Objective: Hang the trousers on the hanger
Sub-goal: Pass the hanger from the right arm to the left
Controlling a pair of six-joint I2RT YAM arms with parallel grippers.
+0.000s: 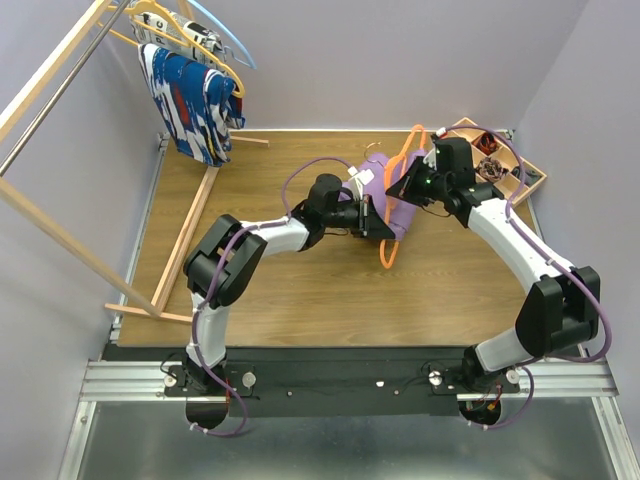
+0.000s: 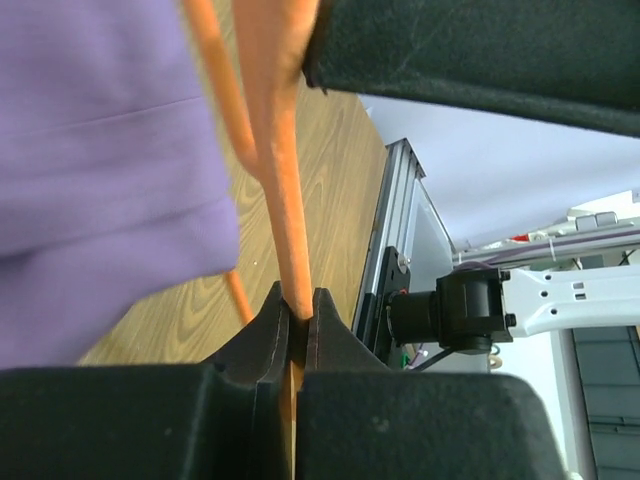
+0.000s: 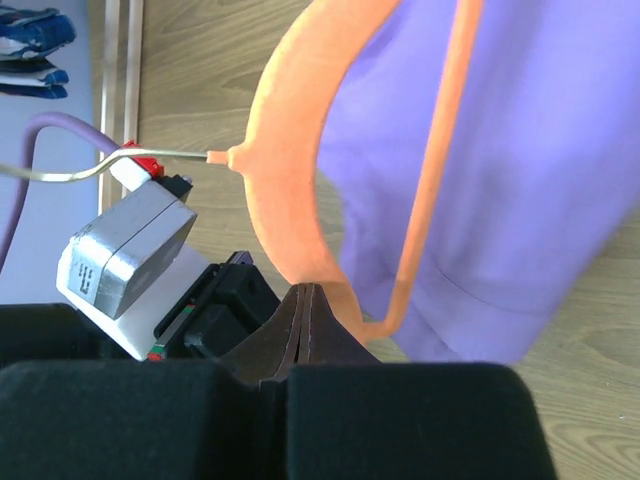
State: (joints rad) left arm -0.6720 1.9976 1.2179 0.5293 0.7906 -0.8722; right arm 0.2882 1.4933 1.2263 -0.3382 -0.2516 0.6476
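Note:
The orange hanger hangs in the air over the middle of the table, and the lilac trousers are draped through it. My left gripper is shut on one thin arm of the hanger; the trousers hang just to the left of it. My right gripper is shut, its tips pinching the broad curved shoulder of the hanger. Behind the thin bar, the trousers fill the right side of that view. The hanger's metal hook points left.
A wooden clothes rack stands at the left, with a blue, white and red garment on a paler hanger and a light blue hanger. A wooden tray of small items sits at the back right.

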